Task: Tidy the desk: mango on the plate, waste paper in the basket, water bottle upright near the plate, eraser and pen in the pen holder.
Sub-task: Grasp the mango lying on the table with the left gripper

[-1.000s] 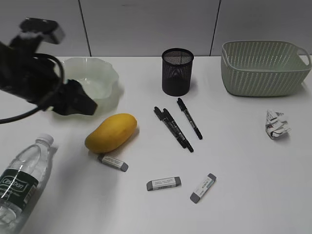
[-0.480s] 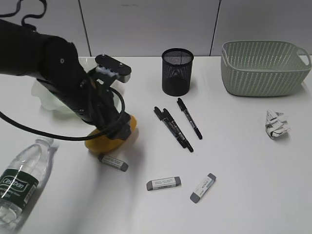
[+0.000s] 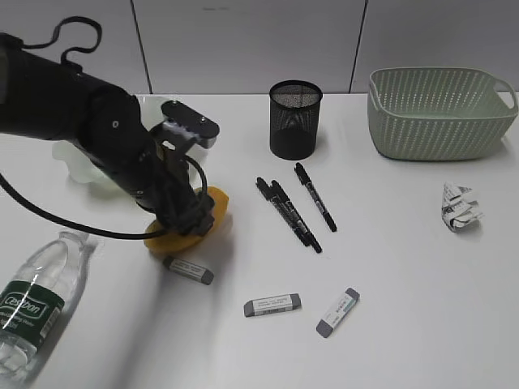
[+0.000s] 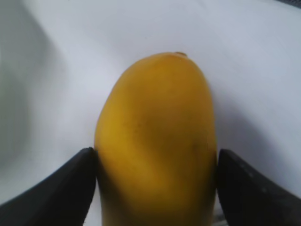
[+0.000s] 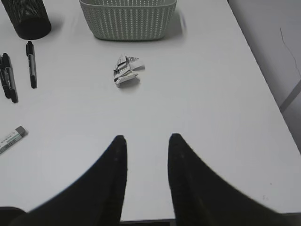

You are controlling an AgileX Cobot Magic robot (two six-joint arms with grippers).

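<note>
The yellow mango (image 3: 220, 203) lies on the white desk (image 3: 405, 275), mostly covered by my left arm. My left gripper (image 3: 191, 220) is open and straddles the mango (image 4: 155, 136), one black finger close against each flank. The ruffled green plate (image 3: 70, 159) sits behind the arm. The water bottle (image 3: 34, 301) lies on its side at front left. Three pens (image 3: 289, 212) and three erasers (image 3: 272, 305) lie near the middle. The waste paper (image 3: 461, 207) lies in front of the basket (image 3: 438, 113). My right gripper (image 5: 146, 139) hangs open and empty, well short of the waste paper (image 5: 126, 70).
The black mesh pen holder (image 3: 295, 119) stands upright behind the pens. One eraser (image 3: 188, 270) lies just in front of the mango. In the right wrist view the desk's right edge (image 5: 263, 89) drops off beside the basket (image 5: 128, 19).
My left arm swung from beside the plate down over the mango and lowered its open fingers around it. The right gripper and the other objects stayed put.
</note>
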